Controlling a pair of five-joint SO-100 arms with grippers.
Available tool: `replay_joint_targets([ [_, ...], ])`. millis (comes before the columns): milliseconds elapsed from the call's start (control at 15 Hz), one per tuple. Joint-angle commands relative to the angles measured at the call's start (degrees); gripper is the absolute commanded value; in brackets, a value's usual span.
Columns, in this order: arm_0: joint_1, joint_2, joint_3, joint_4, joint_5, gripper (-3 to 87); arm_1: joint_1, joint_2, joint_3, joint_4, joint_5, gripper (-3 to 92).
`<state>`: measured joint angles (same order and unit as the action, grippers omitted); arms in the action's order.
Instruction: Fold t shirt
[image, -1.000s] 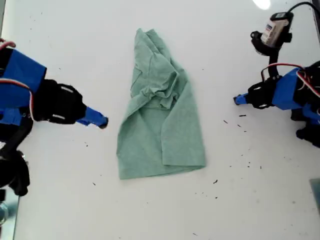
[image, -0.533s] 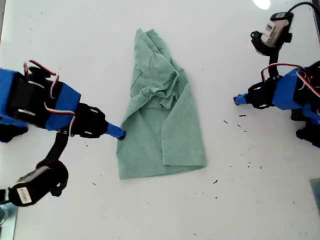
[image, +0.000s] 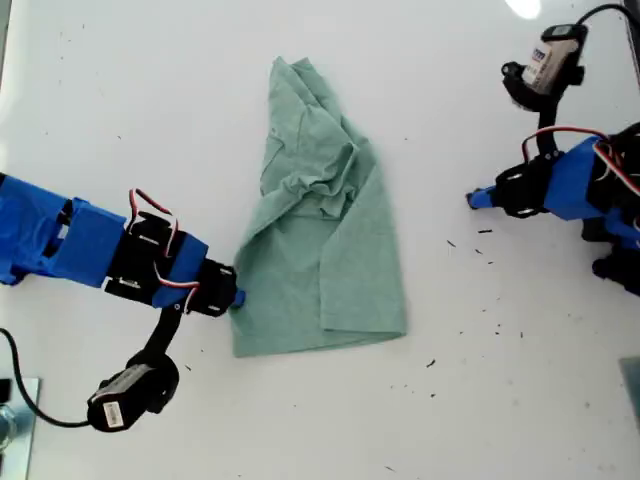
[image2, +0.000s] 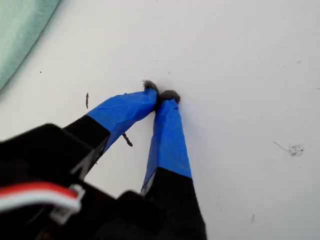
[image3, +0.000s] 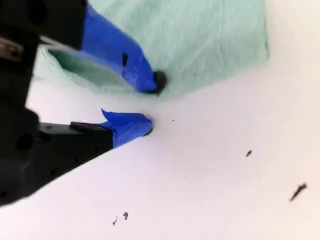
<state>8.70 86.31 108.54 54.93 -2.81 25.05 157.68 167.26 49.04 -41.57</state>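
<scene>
Exterior view: you see the t shirt (image: 322, 225) lying roughly in the middle of the white table (image: 150, 100), folded lengthwise into a long strip, bunched and wrinkled at its far half, flatter toward the near hem. On the exterior view's left, my second gripper (image: 234, 297) reaches in low, its blue tips at the shirt's near side edge, just above the hem corner; from this angle you cannot tell how wide the tips stand. On the exterior view's right, my first gripper (image: 474, 199) sits well apart from the shirt over bare table, among small dark specks (image: 485, 245). First wrist view: you see my first gripper (image2: 161, 94) with its two blue-taped fingers (image2: 167, 135) brought together, dark tips touching, nothing between them; white table lies beneath, and only a sliver of the t shirt (image2: 20, 30) shows at the frame's edge, apart from the tips. Second wrist view: you see my second gripper (image3: 152, 105) parted by a moderate gap. One finger (image3: 117, 55) rests on top of the t shirt (image3: 200, 40) at its edge; the other finger (image3: 127, 127) lies on bare table just beside that edge. The cloth edge runs between the two tips, not pinched; no fabric is lifted.
</scene>
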Motion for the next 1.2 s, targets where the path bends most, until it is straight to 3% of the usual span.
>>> replay_joint_targets([
  [0, 1.4, 0.4, -1.1, -1.9, -0.7, -0.2, -0.4, 1.0, 0.4, -0.7, -0.8, 2.6],
  [133, -0.6, 7.7, -1.0, 3.3, -0.8, -0.2, -0.4, 3.5, 1.4, 0.2, -0.6, 2.6],
  [400, -8.3, 27.3, -3.2, 19.4, 1.5, -0.2, 0.2, 11.3, 3.8, 3.4, -0.4, 2.6],
  [533, -9.4, 26.5, -8.1, 21.9, 3.8, -0.2, 0.2, 12.8, 4.2, 4.0, -0.4, 2.6],
  [800, -5.0, 9.0, -27.9, 17.4, 6.6, -0.2, 0.3, 13.3, 4.5, 4.1, -0.3, 2.6],
  [1000, -5.4, -15.5, -58.9, 15.6, 11.4, -0.1, 0.3, 13.4, 4.6, 4.0, -0.3, 2.6],
  [1133, -7.7, -21.7, -59.2, 2.7, 13.0, 2.3, 0.2, 13.4, 4.7, 4.0, -0.2, 2.6],
])
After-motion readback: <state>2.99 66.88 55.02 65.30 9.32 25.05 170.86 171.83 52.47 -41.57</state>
